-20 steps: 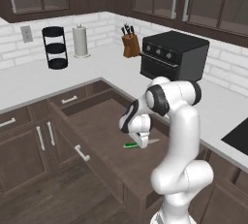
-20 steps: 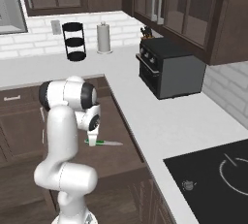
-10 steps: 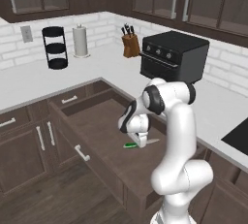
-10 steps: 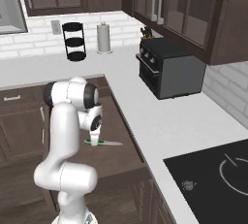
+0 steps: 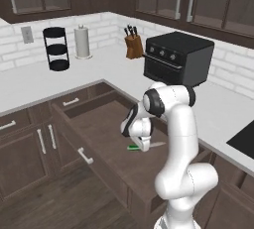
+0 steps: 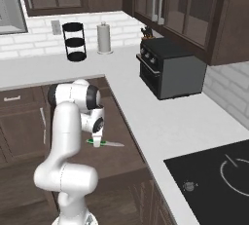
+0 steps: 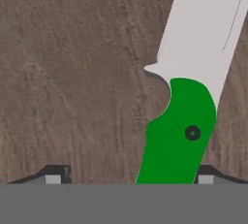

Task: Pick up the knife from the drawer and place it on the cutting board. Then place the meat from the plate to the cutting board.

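The knife (image 5: pixel 133 147) lies on the floor of the open drawer (image 5: pixel 99 126), green handle to the left and pale blade to the right. My gripper (image 5: pixel 143 145) reaches down into the drawer, right over the handle. In the hand view the gripper (image 7: pixel 131 177) is open and straddles the knife (image 7: pixel 177 140). The handle sits close against the right fingertip (image 7: pixel 209 173), with bare wood showing beside the left one. From the right base view the gripper (image 6: pixel 97 141) hangs over the knife (image 6: pixel 113 144) in the drawer (image 6: pixel 124 158). The cutting board, the meat and the plate are out of view.
On the white corner counter (image 5: pixel 34 82) stand a black toaster oven (image 5: pixel 178 57), a knife block (image 5: pixel 131 44), a paper towel roll (image 5: pixel 82 42) and a black tiered stand (image 5: pixel 56 49). A black cooktop (image 6: pixel 214 175) lies to the right. Closed drawers (image 5: pixel 15 124) flank the open one.
The hand has sunk slightly lower onto the knife's handle. The knife has not moved.
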